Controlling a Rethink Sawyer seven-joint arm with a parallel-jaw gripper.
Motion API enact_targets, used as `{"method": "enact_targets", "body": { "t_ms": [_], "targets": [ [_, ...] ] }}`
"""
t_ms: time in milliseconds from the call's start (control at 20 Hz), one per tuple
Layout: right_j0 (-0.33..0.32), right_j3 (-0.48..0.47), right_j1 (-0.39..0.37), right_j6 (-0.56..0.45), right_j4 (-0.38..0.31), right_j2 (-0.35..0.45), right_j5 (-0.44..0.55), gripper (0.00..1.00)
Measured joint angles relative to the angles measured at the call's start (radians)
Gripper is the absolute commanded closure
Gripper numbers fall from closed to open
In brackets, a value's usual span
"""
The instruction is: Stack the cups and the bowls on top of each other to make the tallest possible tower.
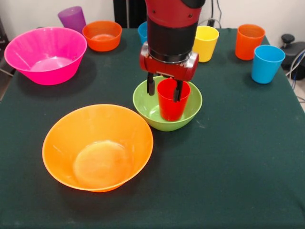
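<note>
A red cup (171,109) stands upright inside the lime green bowl (191,110) at the table's middle. My gripper (164,89) hangs straight down over them, open. One of its fingers (150,86) is just outside the cup's left side and the other reaches down at the cup's mouth. The large yellow-orange bowl (97,145) sits near the front left. The pink bowl (47,55), small orange bowl (102,36) and purple cup (72,18) are at the back left. A blue cup (142,31) peeks out behind the arm. The yellow cup (206,43), orange cup (249,41) and light blue cup (267,63) stand at the back right.
A dark green cloth (238,162) covers the table. Cables and a black object (291,47) lie off the right edge.
</note>
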Motion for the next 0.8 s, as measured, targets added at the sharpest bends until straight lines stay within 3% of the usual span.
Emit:
{"method": "enact_targets", "body": {
  "t_ms": [400, 800],
  "targets": [
    [-0.012, 0.044, -0.077, 0.0, 0.0, 0.004, 0.039, 0.0],
    [-0.032, 0.054, -0.09, 0.0, -0.002, 0.008, 0.039, 0.0]
  ]
}}
